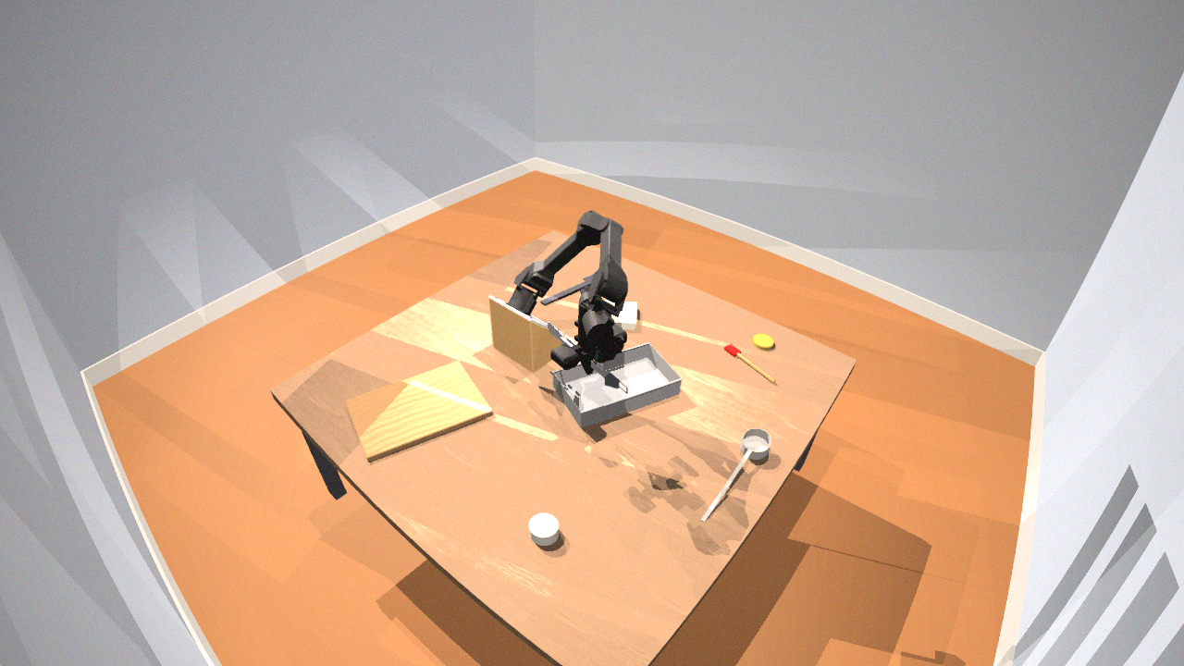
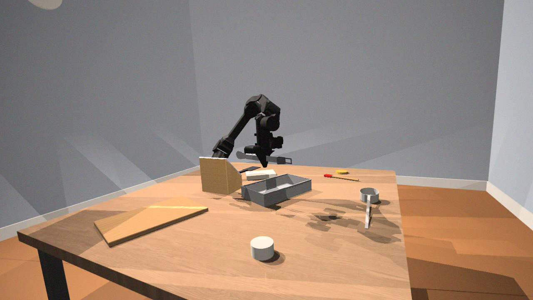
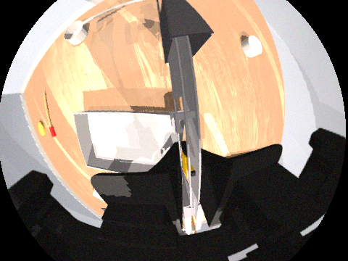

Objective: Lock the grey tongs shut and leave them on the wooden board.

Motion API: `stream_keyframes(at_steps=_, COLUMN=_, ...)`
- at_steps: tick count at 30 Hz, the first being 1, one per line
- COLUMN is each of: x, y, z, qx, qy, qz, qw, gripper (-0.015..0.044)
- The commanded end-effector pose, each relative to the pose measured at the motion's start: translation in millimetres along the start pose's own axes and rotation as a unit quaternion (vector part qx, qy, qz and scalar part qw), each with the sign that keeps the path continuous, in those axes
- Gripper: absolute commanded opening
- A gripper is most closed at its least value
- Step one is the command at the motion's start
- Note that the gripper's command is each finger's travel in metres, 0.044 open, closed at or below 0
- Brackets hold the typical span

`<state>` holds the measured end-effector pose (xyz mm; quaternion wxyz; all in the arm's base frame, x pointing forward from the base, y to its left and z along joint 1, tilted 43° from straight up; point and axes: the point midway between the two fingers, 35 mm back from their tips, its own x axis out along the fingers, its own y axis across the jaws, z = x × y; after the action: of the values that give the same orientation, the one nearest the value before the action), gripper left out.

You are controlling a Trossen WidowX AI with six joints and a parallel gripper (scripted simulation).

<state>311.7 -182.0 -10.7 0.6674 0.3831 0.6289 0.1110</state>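
Observation:
My gripper (image 1: 591, 363) (image 2: 264, 164) (image 3: 180, 145) is shut on the grey tongs (image 2: 273, 159) (image 3: 186, 80) and holds them in the air above the roasting tin (image 1: 633, 410) (image 2: 288, 193) (image 3: 81, 138). The tongs' arms are pressed close together. In the exterior view the tongs are nearly level, the tips at the left slightly higher than the dark hinge end with its loop at the right. Whether the lock is engaged cannot be seen. The wooden board (image 1: 413, 422) (image 2: 149, 223) lies flat on the table, left of the tin in the top and exterior views, with nothing on it.
A wooden block (image 1: 511, 338) (image 2: 214, 177) stands between the arm's base and the board. A white block (image 2: 260, 175) and a dark spatula (image 2: 250, 169) lie behind the tin. A red-headed brush (image 1: 753, 366), yellow disc (image 1: 763, 340) and long-handled pan (image 1: 728, 486) lie right. A white pot (image 1: 544, 528) stands in front.

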Motion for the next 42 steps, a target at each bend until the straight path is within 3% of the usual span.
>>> stream_keyframes(at_steps=1, x=-3, y=-32, z=-2, qx=-0.054, qy=-0.002, qz=-0.008, qw=0.999, gripper=-0.0150)
stream_keyframes(at_steps=26, x=4, y=-175, z=-52, qx=-0.321, qy=0.005, qz=0.003, qw=0.947, gripper=-0.0150)
stream_keyframes(at_steps=42, x=-1, y=-205, z=-73, qx=-0.377, qy=0.006, qz=-0.002, qw=0.926, gripper=-0.0150)
